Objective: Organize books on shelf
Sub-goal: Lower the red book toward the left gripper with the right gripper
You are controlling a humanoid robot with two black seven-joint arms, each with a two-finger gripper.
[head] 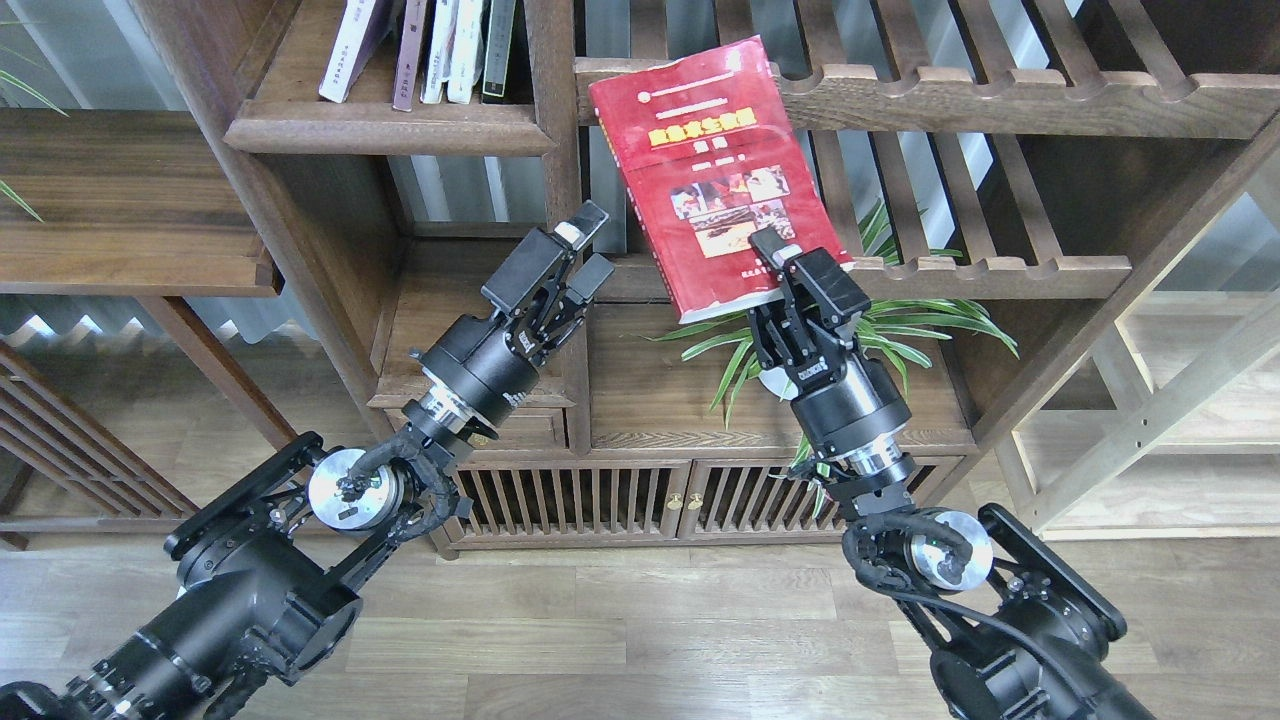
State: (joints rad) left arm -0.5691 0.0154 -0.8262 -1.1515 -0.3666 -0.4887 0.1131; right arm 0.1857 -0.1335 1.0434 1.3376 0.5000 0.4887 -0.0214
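2 black arms of jointed metal; each carries a silver disc at the wrist joint [352,488], a chrome ring behind a cylindrical body, looped black cables, small screws, white-tipped fingers [568,232].

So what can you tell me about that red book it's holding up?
The red book is a thick paperback with a glossy red cover, a yellow title and a block of small photos below it. It is closed, cover toward the camera, tilted with its top leaning left. The right gripper pinches its lower right corner, holding it up in front of the slatted racks. The left gripper is open beside it, not touching.
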